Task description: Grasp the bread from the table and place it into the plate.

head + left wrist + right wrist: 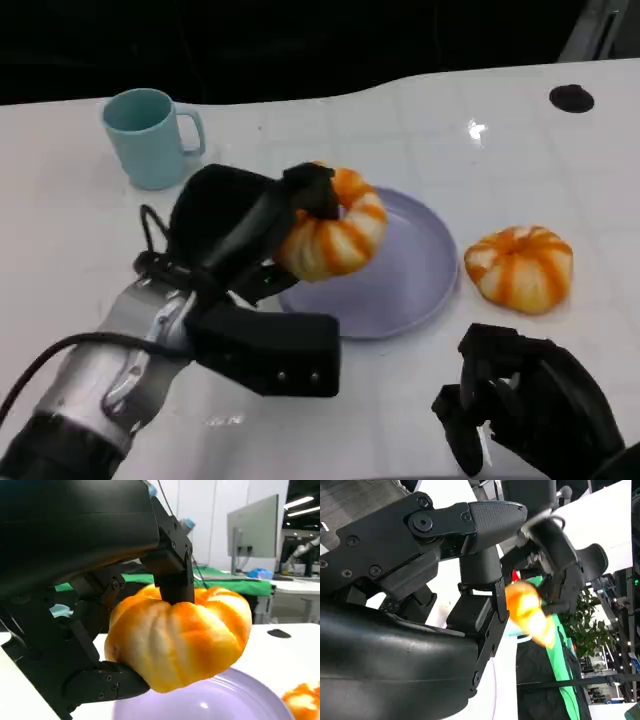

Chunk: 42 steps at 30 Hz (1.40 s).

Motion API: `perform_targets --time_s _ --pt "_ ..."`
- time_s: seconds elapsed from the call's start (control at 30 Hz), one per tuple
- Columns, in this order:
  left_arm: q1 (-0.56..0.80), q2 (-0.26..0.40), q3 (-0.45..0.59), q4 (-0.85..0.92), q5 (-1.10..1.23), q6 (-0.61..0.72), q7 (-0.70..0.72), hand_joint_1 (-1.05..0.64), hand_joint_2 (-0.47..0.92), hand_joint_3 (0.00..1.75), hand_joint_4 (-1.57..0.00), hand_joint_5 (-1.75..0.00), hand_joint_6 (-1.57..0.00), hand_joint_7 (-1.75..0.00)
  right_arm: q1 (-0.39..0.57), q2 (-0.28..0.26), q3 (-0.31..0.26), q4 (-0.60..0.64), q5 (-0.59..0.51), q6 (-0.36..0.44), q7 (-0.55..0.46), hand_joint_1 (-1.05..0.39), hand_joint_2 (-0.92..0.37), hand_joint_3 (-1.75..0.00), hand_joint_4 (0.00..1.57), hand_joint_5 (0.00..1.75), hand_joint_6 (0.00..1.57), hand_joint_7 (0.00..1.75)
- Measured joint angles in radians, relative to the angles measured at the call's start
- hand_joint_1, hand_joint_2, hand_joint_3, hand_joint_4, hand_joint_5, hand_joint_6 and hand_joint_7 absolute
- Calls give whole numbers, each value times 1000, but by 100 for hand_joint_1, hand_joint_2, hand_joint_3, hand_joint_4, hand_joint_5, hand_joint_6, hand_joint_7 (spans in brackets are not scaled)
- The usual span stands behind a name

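My left hand [250, 235] grips an orange-and-white pumpkin-shaped bread [335, 238] and holds it just above the left part of the lavender plate [410, 285]. The left wrist view shows this bread [180, 637] pinched between black fingers [172, 575] over the plate's rim [220, 700]. A second bread of the same kind [520, 265] lies on the table to the right of the plate. My right hand [525, 405] rests low at the front right with its fingers curled in and nothing in them. In the right wrist view the held bread [527, 610] is seen past my right hand's fingers [485, 520].
A teal mug [150, 135] stands at the back left of the white table [80, 230]. A small black disc [571, 97] lies at the far right. Beyond the table, the left wrist view shows a monitor [252, 527] and green-covered desks.
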Motion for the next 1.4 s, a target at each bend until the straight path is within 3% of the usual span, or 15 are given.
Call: perform_targets --time_s 0.1,0.37,0.43,0.47,0.5,0.57,0.63,0.73,0.93,1.13,1.4 --pt "-37 -27 -20 82 -4 -13 4 -24 39 112 -96 -175 -75 -172 0 0 -1 1 0 -1 1 -97 -75 -43 119 169 103 153" --pt "-152 -88 -67 310 -18 -60 47 -24 43 116 -95 -175 -71 -172 0 2 2 0 -1 0 1 -96 -75 -43 119 168 103 152" --pt "-172 -97 -72 354 -29 -81 47 -27 55 95 -82 -173 -80 -116 0 4 3 0 0 0 1 -96 -74 -44 119 168 103 152" --pt "-179 -100 -73 369 -37 -87 44 -34 72 63 -73 -140 -77 -70 1 5 4 -1 0 0 0 -96 -74 -45 119 168 103 153" --pt "-189 -100 -78 381 -38 -87 21 -37 82 44 -70 -124 -78 -46 1 5 5 -3 -1 0 -1 -96 -74 -45 119 168 103 153" --pt "-205 -94 -96 386 -37 -80 -42 -46 90 32 -63 -79 -71 -14 2 6 9 -6 -1 0 -4 -96 -74 -46 119 168 103 153" --pt "-209 -86 -108 383 -37 -72 -103 -63 92 35 -50 -50 -55 -3 2 8 11 -9 -1 0 -5 -97 -74 -46 119 168 103 154" --pt "-208 -69 -120 357 -37 -41 -208 -82 92 44 -35 -33 -37 0 2 8 13 -10 -2 0 -9 -97 -74 -47 120 168 103 153" --pt "-208 -36 -137 284 -34 15 -328 -98 92 55 -19 -24 -29 0 2 7 14 -10 -2 0 -9 -97 -74 -46 120 166 103 151" --pt "-205 -4 -147 192 -32 58 -414 -101 92 57 -13 -21 -28 0 3 7 14 -12 -3 0 -15 -98 -75 -46 120 166 104 151" --pt "-133 38 -93 63 -109 34 -435 -93 92 50 -23 -26 -33 -2 3 6 15 -17 -3 0 -17 -97 -74 -45 119 167 103 151"
